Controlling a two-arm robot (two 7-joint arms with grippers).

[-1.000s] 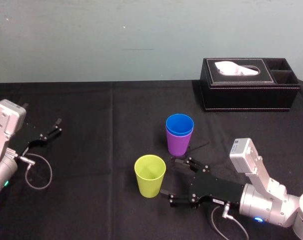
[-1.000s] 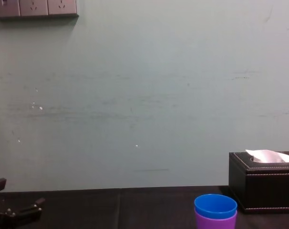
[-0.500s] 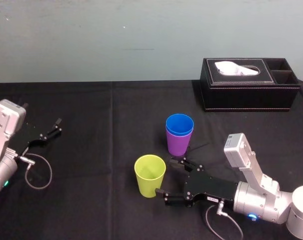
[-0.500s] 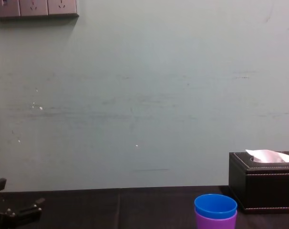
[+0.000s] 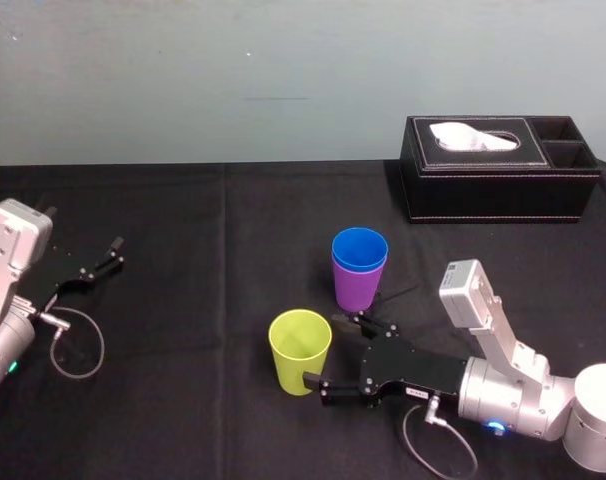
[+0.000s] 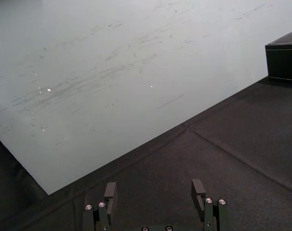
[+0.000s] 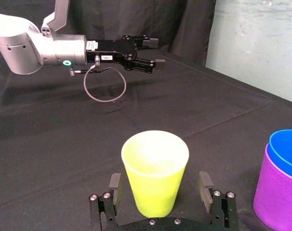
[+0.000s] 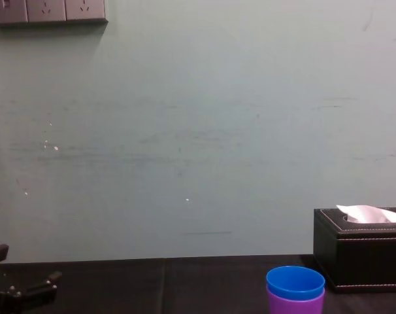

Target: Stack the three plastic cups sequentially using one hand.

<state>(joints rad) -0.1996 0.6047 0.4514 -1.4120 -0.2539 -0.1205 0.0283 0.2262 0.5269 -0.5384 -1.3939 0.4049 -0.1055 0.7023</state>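
Quick status from my remote station. The right end effector [image 5: 331, 352] is down low over the bench [image 5: 183, 300], reaching in from the right, and it's opened wide. The yellow-green cup [image 5: 300, 350] stands upright between its two fingers [image 7: 114, 185]. From the right wrist cam I can see a gap on each side of the cup, so the fingers are just beside it and not squeezing it. The cup has its open end up and sits on the black cloth near the front middle of the bench.

Just behind it and a little to the right, the blue cup [image 5: 360, 250] is nested inside the purple cup [image 5: 356, 290]. Only the blue rim and a band below it poke out on top. That pair is upright too, close to the yellow-green one but not touching it. The far finger of the right end effector ends near the base of the purple cup.

The black tissue box [image 5: 498, 168] sits at the back right against the wall, well apart from the cups.

The left end effector [image 5: 98, 262] is parked way off on the left side of the bench. Its fingers are spread with nothing between them, and a loop of cable [image 5: 78, 345] hangs beside the wrist.
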